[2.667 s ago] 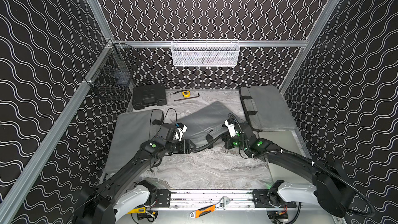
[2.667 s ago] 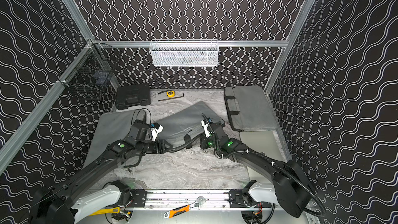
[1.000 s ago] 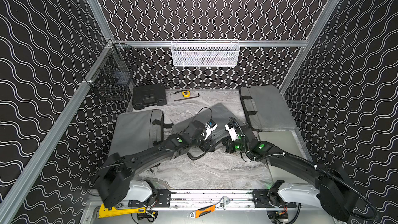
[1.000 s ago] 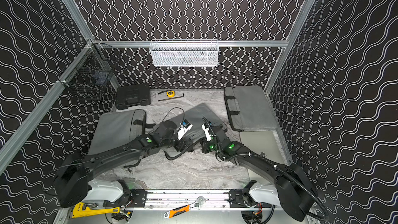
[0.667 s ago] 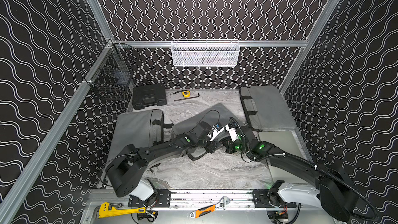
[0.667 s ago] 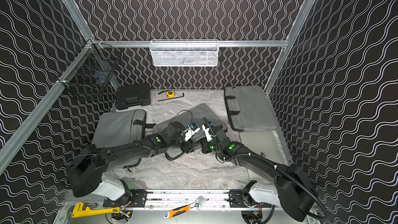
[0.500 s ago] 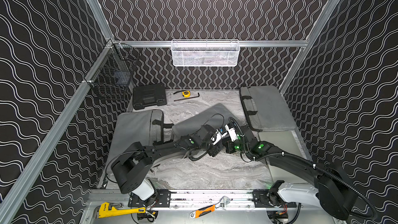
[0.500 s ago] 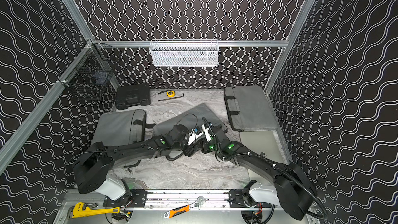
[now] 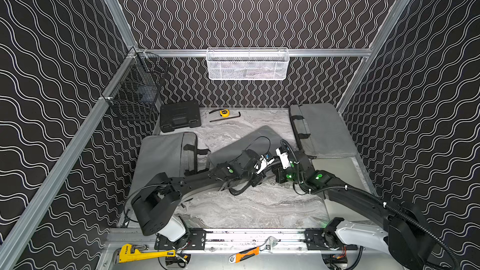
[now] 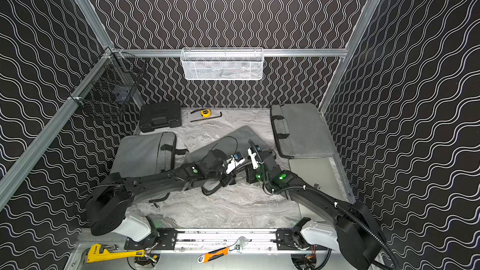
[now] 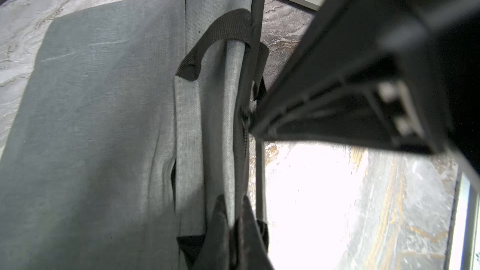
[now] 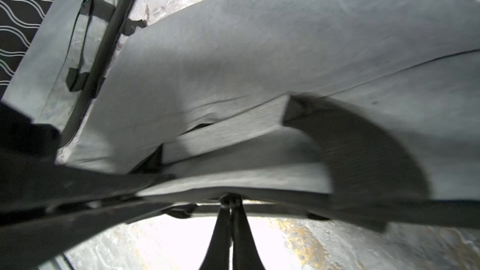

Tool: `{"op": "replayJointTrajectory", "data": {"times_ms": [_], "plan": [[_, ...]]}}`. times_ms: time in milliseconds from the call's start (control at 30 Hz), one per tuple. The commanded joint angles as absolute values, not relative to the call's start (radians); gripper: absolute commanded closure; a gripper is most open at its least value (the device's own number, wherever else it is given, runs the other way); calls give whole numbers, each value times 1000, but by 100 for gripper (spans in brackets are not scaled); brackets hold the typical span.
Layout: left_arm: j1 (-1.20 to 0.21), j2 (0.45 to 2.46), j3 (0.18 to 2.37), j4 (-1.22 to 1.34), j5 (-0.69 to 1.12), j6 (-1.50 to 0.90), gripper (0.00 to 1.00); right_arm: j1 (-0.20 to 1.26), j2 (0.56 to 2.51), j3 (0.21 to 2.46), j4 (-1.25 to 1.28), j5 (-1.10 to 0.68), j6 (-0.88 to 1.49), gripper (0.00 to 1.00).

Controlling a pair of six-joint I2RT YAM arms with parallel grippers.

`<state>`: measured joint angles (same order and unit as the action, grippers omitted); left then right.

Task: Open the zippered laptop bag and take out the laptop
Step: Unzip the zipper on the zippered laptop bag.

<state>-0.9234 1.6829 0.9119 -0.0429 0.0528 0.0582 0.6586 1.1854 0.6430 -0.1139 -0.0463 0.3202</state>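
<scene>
The grey laptop bag (image 9: 246, 141) (image 10: 246, 132) lies slantwise mid-table. Its zipper edge with a black handle strap (image 11: 223, 27) faces the front. My left gripper (image 11: 233, 219) (image 9: 267, 168) is shut on a strip of the bag's grey fabric beside the zipper (image 11: 245, 136). Right next to it, my right gripper (image 12: 230, 211) (image 9: 276, 171) is shut at the bag's front edge. Both grippers meet at that edge in both top views, with the fingertips themselves hard to make out there. The laptop is hidden.
Two more grey bags lie at the left (image 9: 161, 157) and back right (image 9: 322, 131), with a flat silver slab (image 9: 337, 170) in front of the right one. A black tool case (image 9: 180, 116), tape measure (image 9: 224, 112) and hex key (image 9: 226, 119) sit at the back. Wrenches (image 9: 140, 253) lie below the front rail.
My left arm swung right from the bag's left end to its front edge beside the right gripper, and its jaws closed on the fabric. The right gripper stayed shut.
</scene>
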Motion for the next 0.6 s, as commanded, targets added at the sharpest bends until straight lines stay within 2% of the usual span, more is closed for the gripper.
{"op": "replayJointTrajectory", "data": {"times_ms": [0, 400, 567], "plan": [[-923, 1648, 892, -72, 53, 74, 100, 639, 1181, 670, -94, 34, 283, 100], [-922, 1521, 788, -66, 64, 124, 100, 452, 1147, 725, -212, 129, 244, 100], [-916, 1460, 733, -41, 60, 155, 100, 350, 1119, 705, -215, 34, 278, 100]]}}
